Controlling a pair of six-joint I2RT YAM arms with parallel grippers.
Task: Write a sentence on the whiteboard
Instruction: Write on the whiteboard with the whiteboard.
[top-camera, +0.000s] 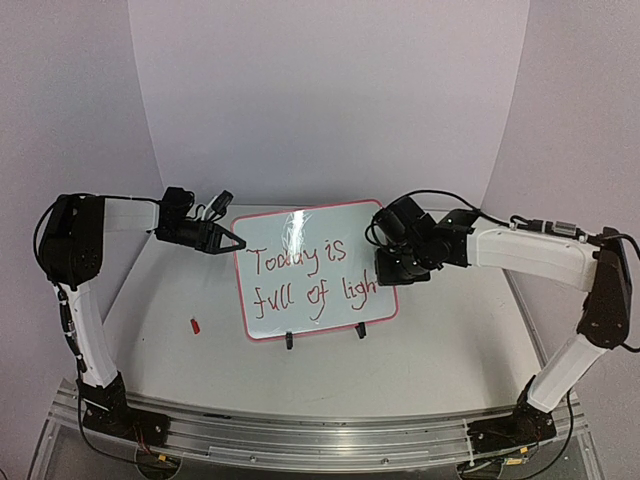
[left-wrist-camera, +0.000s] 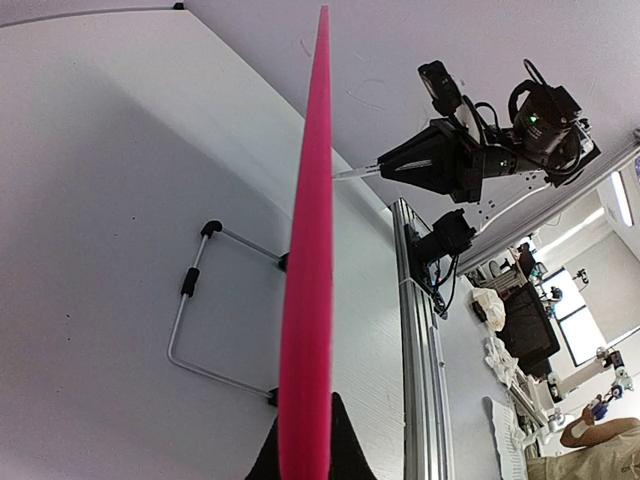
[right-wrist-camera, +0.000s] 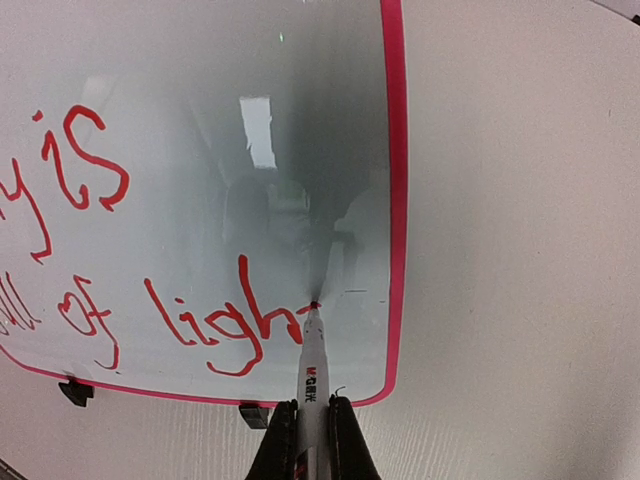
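Note:
The whiteboard (top-camera: 345, 235), pink-framed, stands tilted on two black clip feet at the table's middle. Red writing on it reads "Today is" over "full of ligh". My left gripper (top-camera: 236, 240) is shut on the board's upper left edge. In the left wrist view the pink frame (left-wrist-camera: 308, 300) runs edge-on between the jaws (left-wrist-camera: 305, 445). My right gripper (top-camera: 392, 268) is at the board's right side, shut on a white marker (right-wrist-camera: 312, 372). The marker's red tip touches the board (right-wrist-camera: 200, 150) just right of the "h". The right gripper (right-wrist-camera: 312, 408) holds the marker by its barrel.
A small red marker cap (top-camera: 196, 325) lies on the table left of the board. The board's wire stand (left-wrist-camera: 195, 300) rests on the table behind it. An aluminium rail (top-camera: 320, 435) runs along the near edge. White walls enclose the back and sides.

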